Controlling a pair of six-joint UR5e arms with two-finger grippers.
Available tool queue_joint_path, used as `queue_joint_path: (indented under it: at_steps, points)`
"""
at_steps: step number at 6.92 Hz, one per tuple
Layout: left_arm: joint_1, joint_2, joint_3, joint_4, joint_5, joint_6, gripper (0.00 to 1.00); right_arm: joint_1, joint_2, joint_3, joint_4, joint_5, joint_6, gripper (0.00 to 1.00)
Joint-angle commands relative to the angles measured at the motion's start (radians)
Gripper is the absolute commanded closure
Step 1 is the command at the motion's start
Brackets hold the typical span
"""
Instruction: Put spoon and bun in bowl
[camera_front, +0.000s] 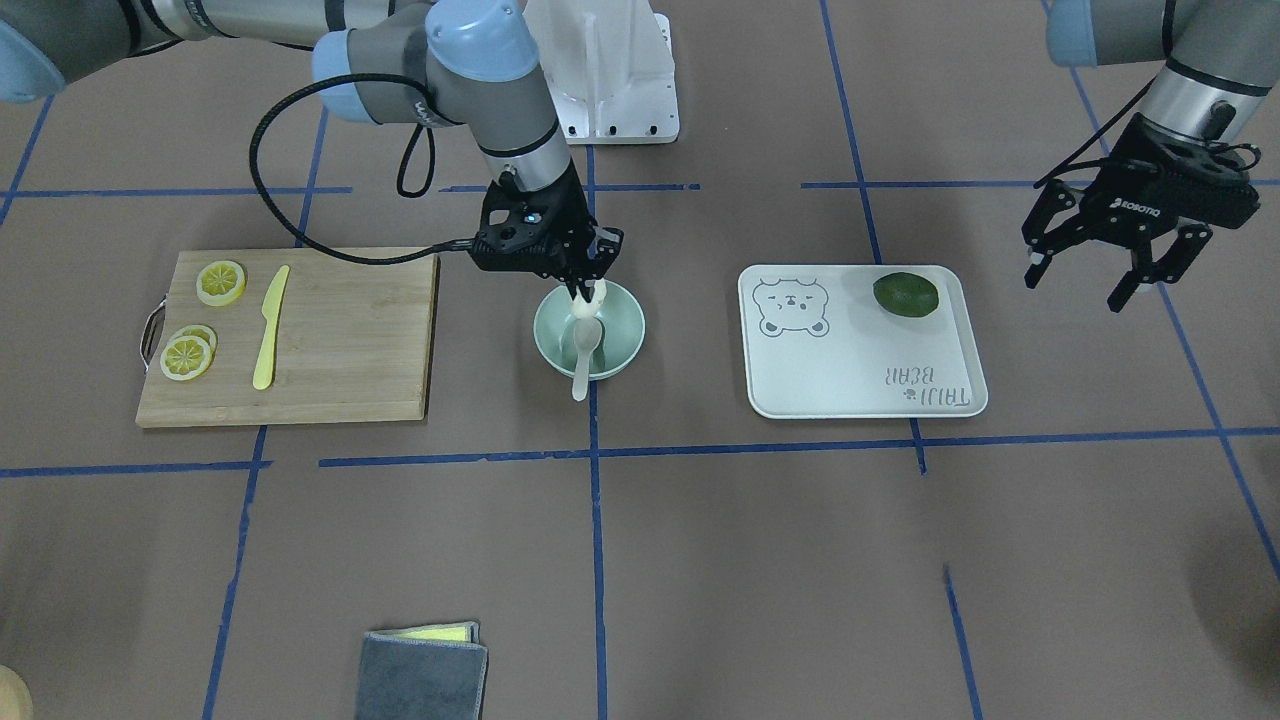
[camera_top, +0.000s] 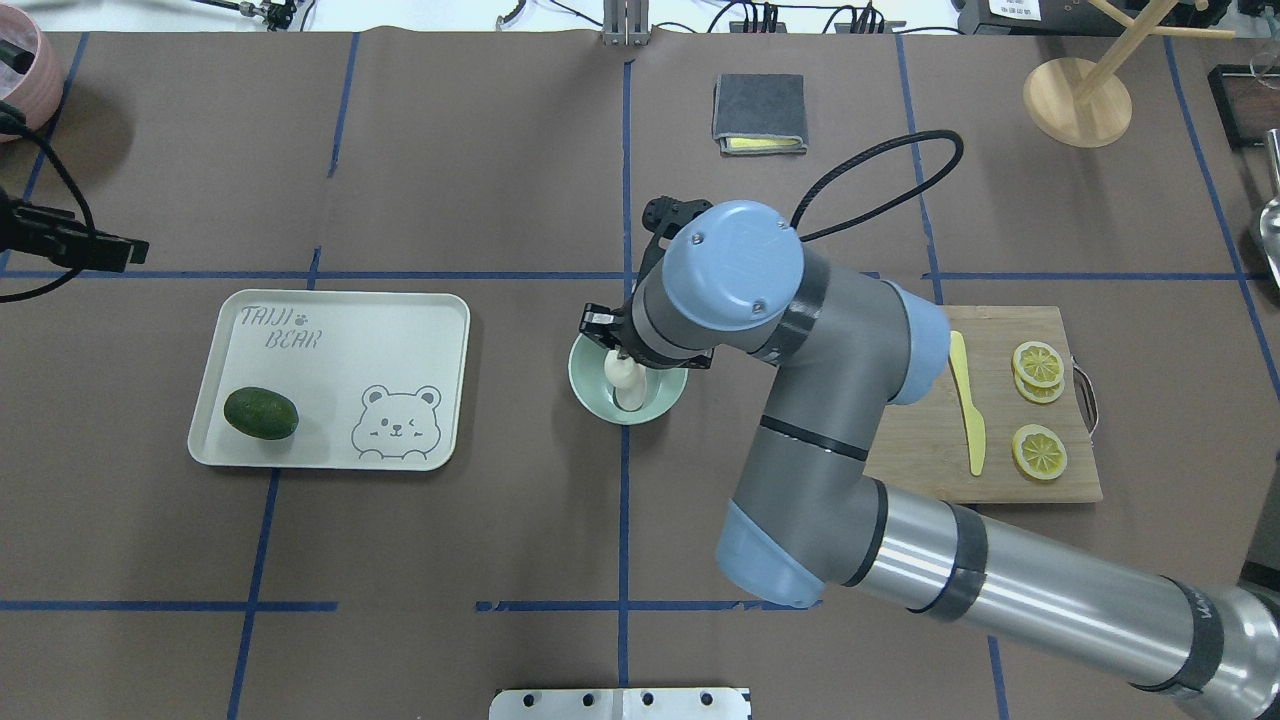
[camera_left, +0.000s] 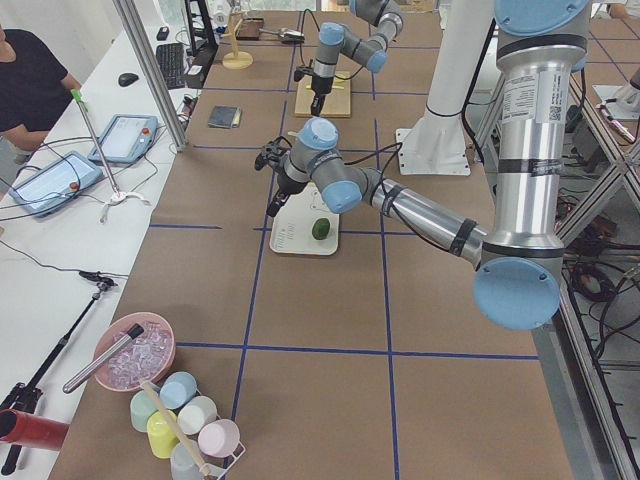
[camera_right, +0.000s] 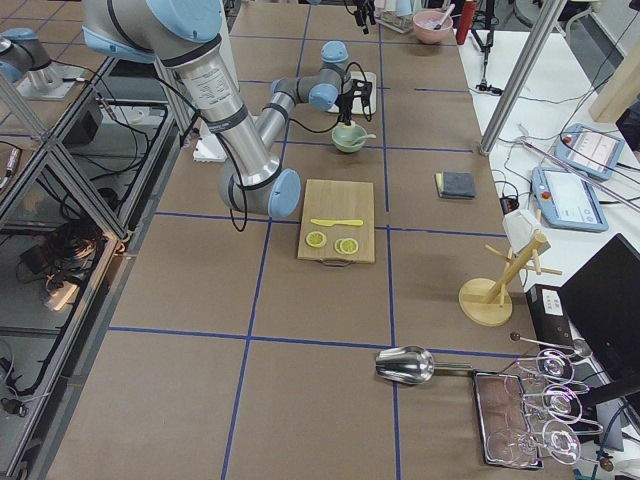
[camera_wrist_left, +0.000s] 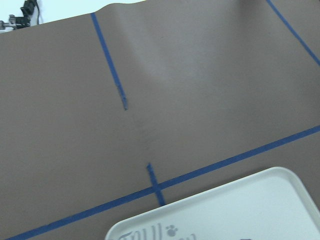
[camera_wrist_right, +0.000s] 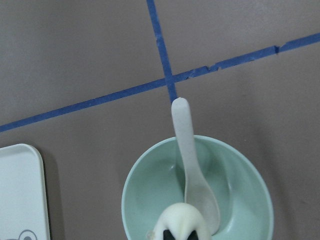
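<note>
The mint-green bowl (camera_front: 628, 325) stands at the table's middle, also in the overhead view (camera_top: 585, 385) and the right wrist view (camera_wrist_right: 245, 175). The pale spoon (camera_front: 583, 358) lies in it, scoop down and handle over the rim (camera_wrist_right: 184, 135). My right gripper (camera_front: 588, 285) hangs over the bowl, shut on the white bun (camera_front: 595, 298), which sits low over the bowl's inside (camera_wrist_right: 182, 220) (camera_top: 620, 370). My left gripper (camera_front: 1080, 283) is open and empty, raised to the side of the tray, far from the bowl.
A white bear-print tray (camera_front: 860, 385) holds a dark green fruit (camera_front: 905, 295). A wooden board (camera_front: 340, 340) carries lemon slices (camera_front: 220, 282) and a yellow knife (camera_front: 270, 328). A grey cloth (camera_front: 420, 675) lies at the operators' edge. A white mount (camera_front: 620, 100) stands by the robot.
</note>
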Motion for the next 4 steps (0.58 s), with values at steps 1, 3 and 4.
queue_joint_path:
  at_steps: [1,3,4]
  points:
    - [-0.018,0.014,0.001,-0.001,-0.012,0.029,0.09,-0.02,0.024,-0.051,0.0,-0.03,0.006,0.52]
    - [-0.018,0.016,0.006,-0.001,-0.012,0.029,0.09,-0.029,0.023,-0.056,0.0,-0.087,0.001,0.0]
    - [-0.02,0.057,0.01,0.004,-0.012,0.03,0.08,-0.01,-0.005,-0.01,-0.006,-0.077,0.0,0.0]
